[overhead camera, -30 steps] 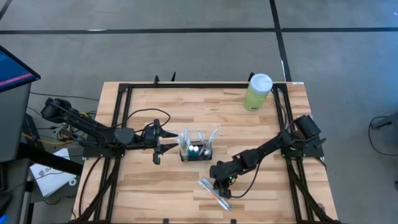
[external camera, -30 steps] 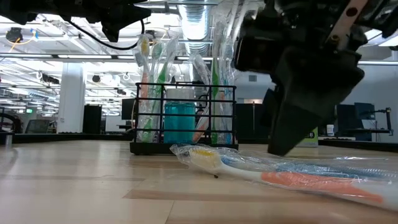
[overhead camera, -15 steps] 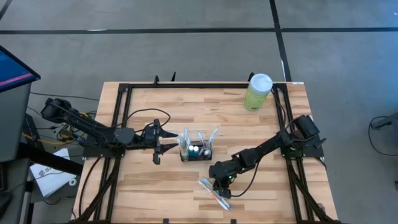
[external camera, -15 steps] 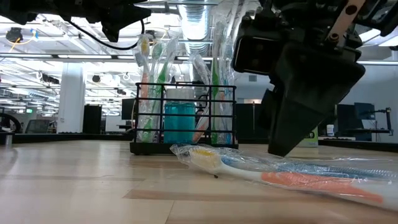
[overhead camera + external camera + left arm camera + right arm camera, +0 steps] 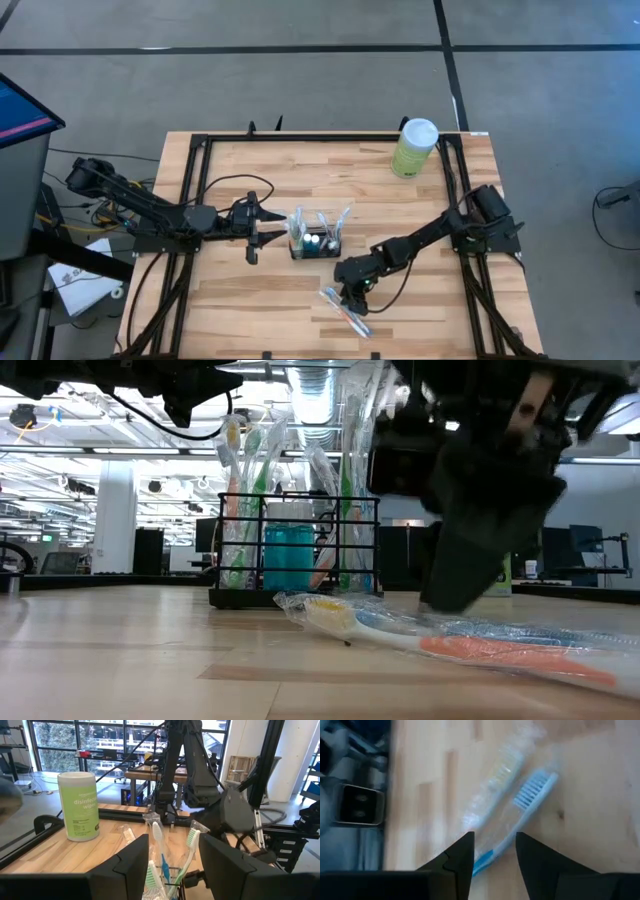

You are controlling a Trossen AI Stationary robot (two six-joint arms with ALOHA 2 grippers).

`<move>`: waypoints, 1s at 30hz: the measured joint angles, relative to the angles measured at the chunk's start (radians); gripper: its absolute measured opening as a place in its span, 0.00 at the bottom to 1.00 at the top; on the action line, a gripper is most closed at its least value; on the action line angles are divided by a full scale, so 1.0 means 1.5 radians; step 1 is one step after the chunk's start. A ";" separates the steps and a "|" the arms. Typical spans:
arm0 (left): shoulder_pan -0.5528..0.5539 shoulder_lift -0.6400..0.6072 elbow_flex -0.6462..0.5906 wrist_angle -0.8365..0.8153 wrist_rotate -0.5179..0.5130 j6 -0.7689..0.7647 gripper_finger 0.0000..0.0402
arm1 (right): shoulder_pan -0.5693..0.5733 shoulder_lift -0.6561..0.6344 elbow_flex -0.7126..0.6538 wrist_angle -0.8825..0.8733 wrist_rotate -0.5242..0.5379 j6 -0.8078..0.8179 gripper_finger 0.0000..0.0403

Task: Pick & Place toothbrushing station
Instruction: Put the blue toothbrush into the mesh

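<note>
Right hand hangs spread over my clear-wrapped blue and orange-and-white toothbrushes on the worktop, near the black wire-mesh toothbrushing station; slippery wrapping could cause a missed pinch.

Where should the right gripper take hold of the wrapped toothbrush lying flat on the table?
Probably mid-handle, from straight above: the wrapped toothbrush lies flat on the table, so the right gripper's open fingers can straddle its narrow handle crosswise.

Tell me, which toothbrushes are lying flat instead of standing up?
The wrapped toothbrushes on the wood under the right gripper; the others stand upright in the black wire holder.
</note>
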 joint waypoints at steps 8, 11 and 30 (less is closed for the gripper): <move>0.000 0.000 0.000 0.000 0.000 0.000 0.42 | -0.001 0.022 0.001 0.027 -0.006 0.005 0.42; 0.000 0.000 0.000 0.000 0.000 0.000 0.42 | -0.004 0.022 0.001 0.025 -0.005 -0.006 0.42; 0.000 0.000 0.000 0.000 0.000 0.000 0.42 | -0.001 0.022 0.023 -0.015 0.019 -0.038 0.01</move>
